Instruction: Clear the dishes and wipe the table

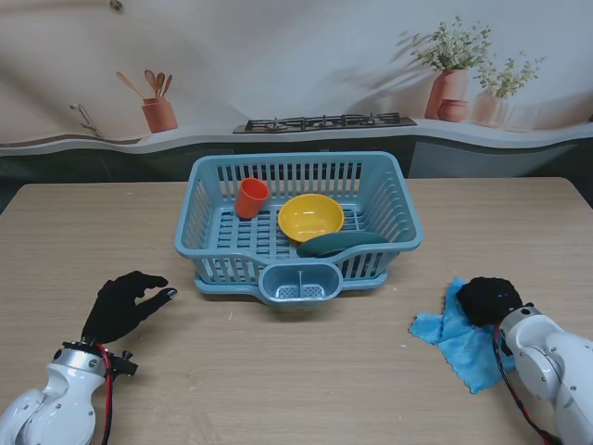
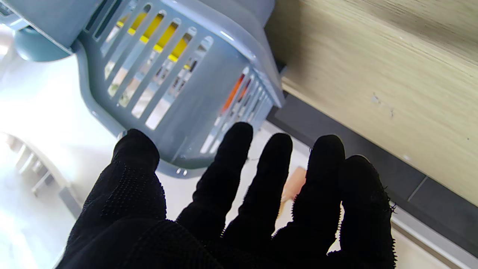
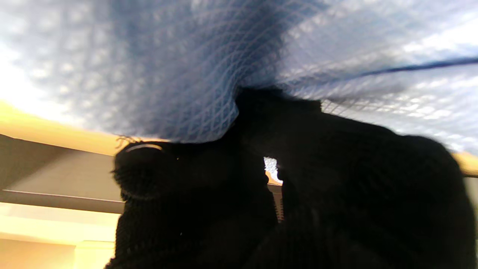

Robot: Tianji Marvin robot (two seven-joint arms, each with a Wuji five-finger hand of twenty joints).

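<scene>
Right hand (image 1: 488, 298), fingers curled, presses down on the blue cloth (image 1: 451, 334) at the table's (image 1: 278, 371) near right. Left hand (image 1: 123, 304) hovers empty, fingers spread, well apart. Dishes sit in the rack (image 1: 213, 199), farther off.
</scene>
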